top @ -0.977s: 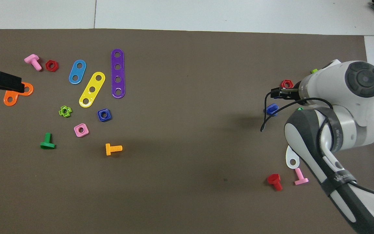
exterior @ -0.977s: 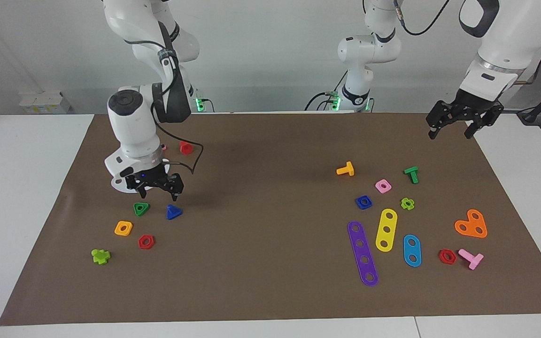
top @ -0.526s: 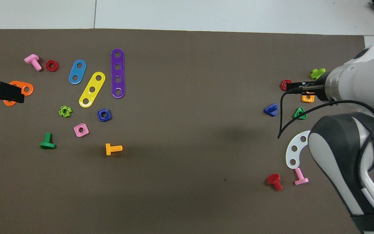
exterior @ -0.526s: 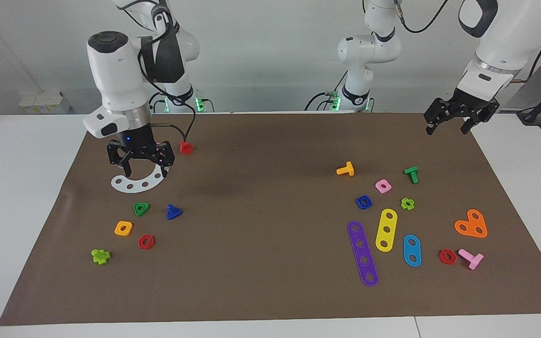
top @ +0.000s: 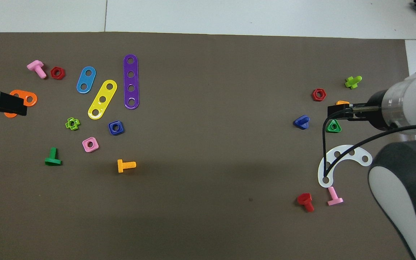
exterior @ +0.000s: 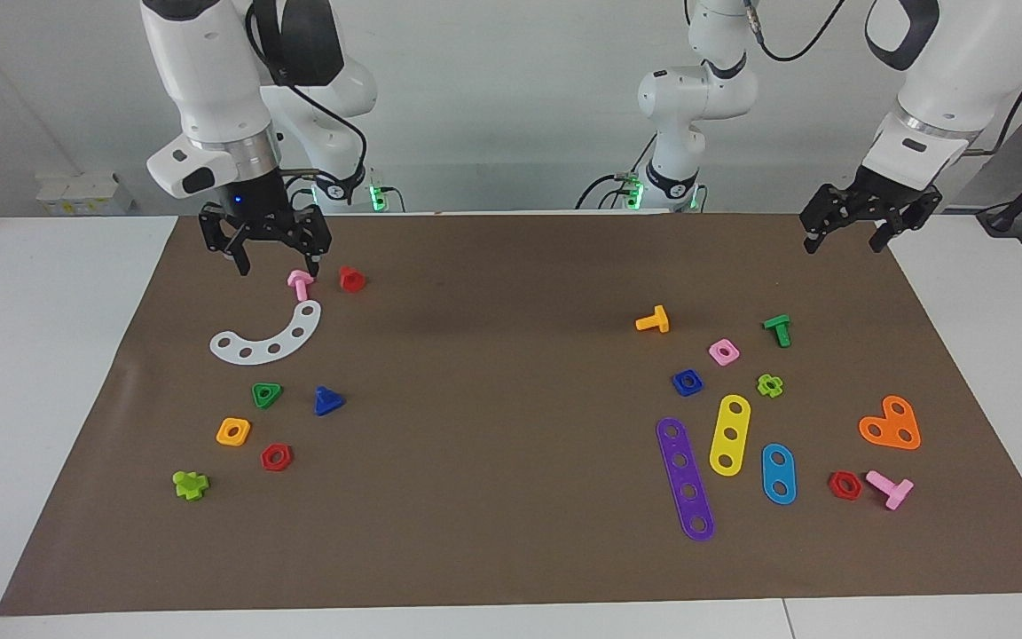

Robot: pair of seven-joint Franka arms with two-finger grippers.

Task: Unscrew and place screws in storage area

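Brown mat (exterior: 511, 550) covering table. Right gripper (exterior: 266, 257) raised over pink screw (exterior: 300, 284) and white arc (exterior: 267, 339), fingers spread, holding nothing. Left gripper (exterior: 861, 232) waiting over mat corner at left arm's end, fingers spread, empty. Blue screw (exterior: 327, 401) lying free near green nut (exterior: 266, 394), at right arm's end; blue nut (exterior: 687, 382) well apart, among strips at left arm's end. Looks already unscrewed and set down; placing step seems done. Next probably another mated pair, none visible, so likely retreat.
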